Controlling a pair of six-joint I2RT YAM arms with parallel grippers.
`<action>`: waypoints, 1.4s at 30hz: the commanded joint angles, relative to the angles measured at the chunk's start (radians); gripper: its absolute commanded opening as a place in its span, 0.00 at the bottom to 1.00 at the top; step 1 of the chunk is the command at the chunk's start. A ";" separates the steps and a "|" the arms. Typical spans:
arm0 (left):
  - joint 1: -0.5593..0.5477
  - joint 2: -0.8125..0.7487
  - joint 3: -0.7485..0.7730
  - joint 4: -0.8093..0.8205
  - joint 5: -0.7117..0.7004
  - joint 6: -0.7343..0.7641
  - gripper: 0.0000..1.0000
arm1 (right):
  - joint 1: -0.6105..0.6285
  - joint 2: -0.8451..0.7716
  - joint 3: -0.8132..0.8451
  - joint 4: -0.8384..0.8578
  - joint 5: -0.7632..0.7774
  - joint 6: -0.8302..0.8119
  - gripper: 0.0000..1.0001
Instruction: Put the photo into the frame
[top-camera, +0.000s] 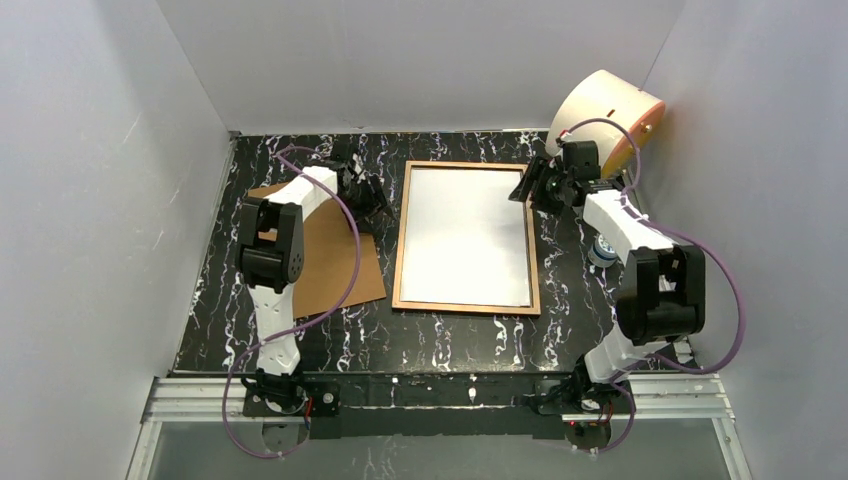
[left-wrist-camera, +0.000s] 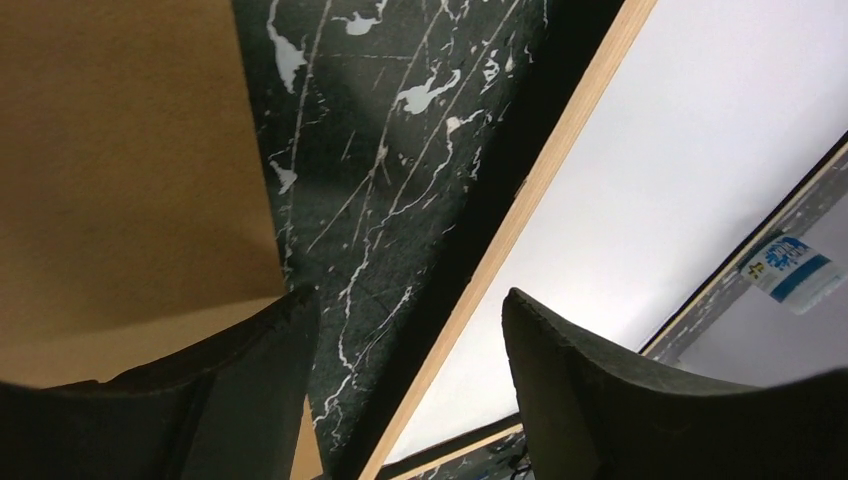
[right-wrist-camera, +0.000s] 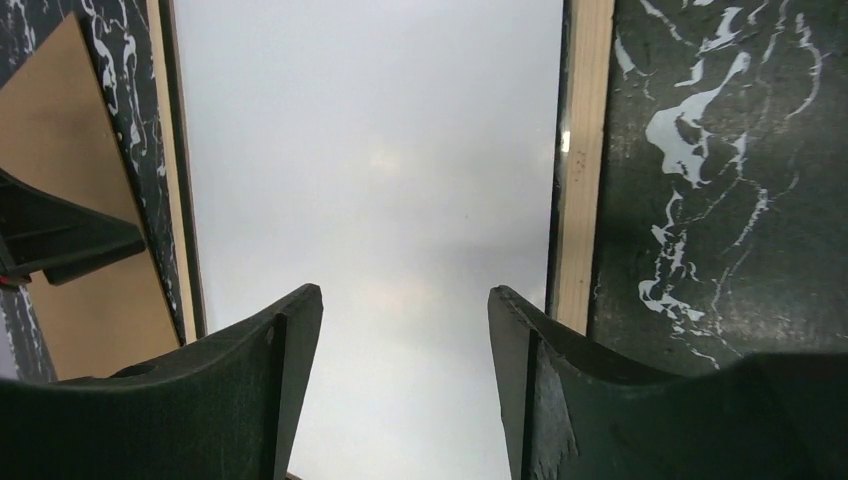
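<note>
Mid-picture in the top view, we are seeing the photo lying white-side-up inside the frame, seemingly placed; our left gripper and right gripper are hovering spread and empty by its upper corners.

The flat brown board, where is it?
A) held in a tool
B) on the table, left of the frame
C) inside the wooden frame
B: the flat brown board lies on the black marbled table, left of the thin light-wood rectangular frame.
</note>
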 joint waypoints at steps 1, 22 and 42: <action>-0.003 -0.073 0.073 -0.134 -0.082 0.038 0.66 | -0.006 -0.073 0.032 -0.020 0.091 0.001 0.71; -0.002 -0.294 -0.082 -0.139 -0.307 -0.165 0.71 | 0.180 -0.102 -0.001 0.008 -0.171 0.160 0.70; 0.104 -0.532 -0.228 -0.391 -0.874 0.022 0.98 | 0.684 0.293 0.385 -0.112 -0.086 0.244 0.71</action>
